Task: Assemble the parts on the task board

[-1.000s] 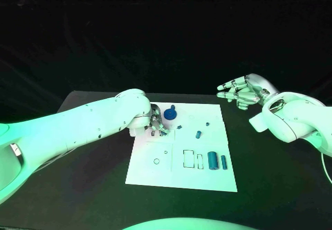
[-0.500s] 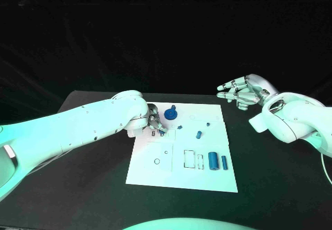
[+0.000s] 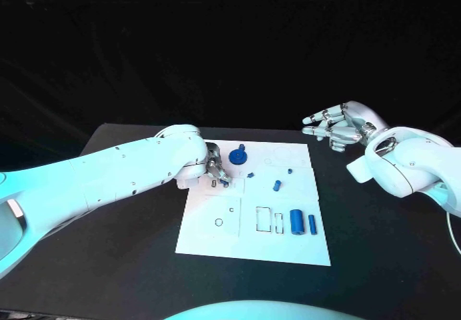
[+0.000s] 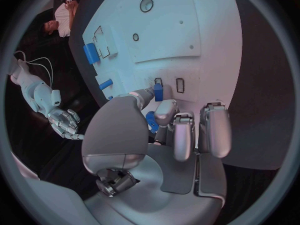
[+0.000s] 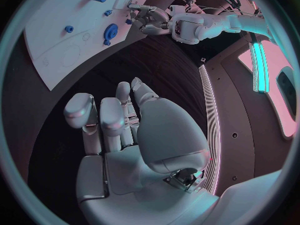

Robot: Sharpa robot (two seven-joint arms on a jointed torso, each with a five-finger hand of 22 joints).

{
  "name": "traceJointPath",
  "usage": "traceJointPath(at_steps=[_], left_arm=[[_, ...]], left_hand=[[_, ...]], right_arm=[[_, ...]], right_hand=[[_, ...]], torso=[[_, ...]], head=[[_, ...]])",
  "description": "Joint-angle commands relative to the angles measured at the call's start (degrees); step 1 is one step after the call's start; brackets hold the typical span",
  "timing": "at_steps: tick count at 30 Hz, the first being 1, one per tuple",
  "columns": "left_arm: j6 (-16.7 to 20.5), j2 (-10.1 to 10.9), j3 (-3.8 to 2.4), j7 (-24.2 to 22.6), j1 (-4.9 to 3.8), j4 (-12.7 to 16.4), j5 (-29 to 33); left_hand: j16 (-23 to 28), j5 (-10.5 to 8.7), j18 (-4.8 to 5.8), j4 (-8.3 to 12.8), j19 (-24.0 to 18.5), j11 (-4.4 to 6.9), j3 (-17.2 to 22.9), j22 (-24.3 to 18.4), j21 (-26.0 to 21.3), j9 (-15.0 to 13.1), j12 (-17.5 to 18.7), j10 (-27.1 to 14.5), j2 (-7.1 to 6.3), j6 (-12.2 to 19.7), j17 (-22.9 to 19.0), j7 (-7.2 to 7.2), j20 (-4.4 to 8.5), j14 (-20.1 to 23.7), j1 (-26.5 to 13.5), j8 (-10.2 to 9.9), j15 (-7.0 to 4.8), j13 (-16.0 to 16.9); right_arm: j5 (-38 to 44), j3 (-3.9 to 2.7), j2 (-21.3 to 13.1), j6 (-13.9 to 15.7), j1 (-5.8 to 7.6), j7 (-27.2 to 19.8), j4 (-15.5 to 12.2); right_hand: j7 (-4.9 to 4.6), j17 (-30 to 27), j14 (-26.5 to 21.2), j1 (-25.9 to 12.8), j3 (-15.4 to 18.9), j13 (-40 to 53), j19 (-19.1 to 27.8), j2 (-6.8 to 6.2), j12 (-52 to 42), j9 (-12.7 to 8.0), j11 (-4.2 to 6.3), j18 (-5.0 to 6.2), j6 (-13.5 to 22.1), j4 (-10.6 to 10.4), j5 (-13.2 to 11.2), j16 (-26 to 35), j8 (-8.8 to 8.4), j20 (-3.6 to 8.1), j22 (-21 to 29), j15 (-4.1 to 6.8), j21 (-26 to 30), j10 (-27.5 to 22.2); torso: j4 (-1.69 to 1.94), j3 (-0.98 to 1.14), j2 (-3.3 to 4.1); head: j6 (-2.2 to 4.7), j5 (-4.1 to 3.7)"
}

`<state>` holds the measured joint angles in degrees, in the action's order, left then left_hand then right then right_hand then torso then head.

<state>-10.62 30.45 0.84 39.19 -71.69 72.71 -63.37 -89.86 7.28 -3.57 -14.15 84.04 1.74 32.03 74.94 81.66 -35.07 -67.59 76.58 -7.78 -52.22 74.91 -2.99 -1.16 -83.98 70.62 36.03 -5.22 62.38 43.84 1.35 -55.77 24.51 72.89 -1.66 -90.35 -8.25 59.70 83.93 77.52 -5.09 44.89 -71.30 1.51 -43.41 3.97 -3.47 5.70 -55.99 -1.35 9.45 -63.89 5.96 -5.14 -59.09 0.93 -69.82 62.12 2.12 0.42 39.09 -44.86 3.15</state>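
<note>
1. The task board [image 3: 252,233] lies flat in the middle of the black table [image 3: 115,253], with most of its printed outlines unfilled.
2. The left hand [image 3: 213,170] sits over the board's left edge, pinching a small blue part [image 4: 158,92] between thumb and finger, just above two small rectangular slots [image 4: 169,84]. Whether the part has entered a slot cannot be told.
3. The right hand [image 3: 334,128] hovers off the board beyond its far right corner, fingers loosely apart, holding nothing.
4. Loose parts remain: a blue gear [image 3: 237,157] near the far edge, several small pieces [image 3: 276,186] mid-board, and a wide cylinder [image 3: 297,223] with a slim one [image 3: 311,225] beside the outlined rectangles.
5. Judgement: assembly is at an early stage; one insertion is in hand, and most parts await placement.
</note>
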Motion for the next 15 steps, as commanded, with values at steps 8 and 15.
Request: traceJointPath(at_steps=[8,15], left_arm=[[-4.5,-0.1,0.09,0.7,0.21,0.1,-1.7],[-5.5,0.0,0.09,0.7,0.22,0.1,-1.3]], left_hand=[[-0.1,0.21,0.94,10.4,1.3,-0.01,10.3,5.3,0.4,0.0,0.3,0.2,0.01,-0.2,15.1,0.48,-0.07,-6.0,-0.6,0.2,0.19,-0.1],[-0.1,0.15,0.97,10.5,1.3,-0.04,10.3,5.4,0.5,0.1,0.4,0.2,-0.03,-0.3,15.1,0.47,-0.08,-6.0,-1.0,0.1,0.23,-0.2]], right_arm=[[0.1,0.00,0.2,-0.9,-0.09,-0.5,0.0],[0.1,0.00,0.1,-1.0,-0.11,-0.6,0.0]], right_hand=[[-0.35,0.0,-0.2,0.0,-0.1,-0.1,0.2,-0.08,0.2,0.0,0.08,1.16,-0.1,-0.1,0.2,0.2,0.28,0.00,0.0,0.09,0.3,-0.5],[-0.36,0.0,-0.2,-0.1,-0.1,-0.2,0.3,-0.10,0.2,0.0,0.06,1.18,-0.1,-0.1,0.3,0.2,0.29,-0.01,0.2,0.08,0.4,-0.5]], torso=[[-0.15,0.06,0.03],[-0.04,0.07,0.01]], head=[[-0.24,0.10],[-0.45,0.03]])
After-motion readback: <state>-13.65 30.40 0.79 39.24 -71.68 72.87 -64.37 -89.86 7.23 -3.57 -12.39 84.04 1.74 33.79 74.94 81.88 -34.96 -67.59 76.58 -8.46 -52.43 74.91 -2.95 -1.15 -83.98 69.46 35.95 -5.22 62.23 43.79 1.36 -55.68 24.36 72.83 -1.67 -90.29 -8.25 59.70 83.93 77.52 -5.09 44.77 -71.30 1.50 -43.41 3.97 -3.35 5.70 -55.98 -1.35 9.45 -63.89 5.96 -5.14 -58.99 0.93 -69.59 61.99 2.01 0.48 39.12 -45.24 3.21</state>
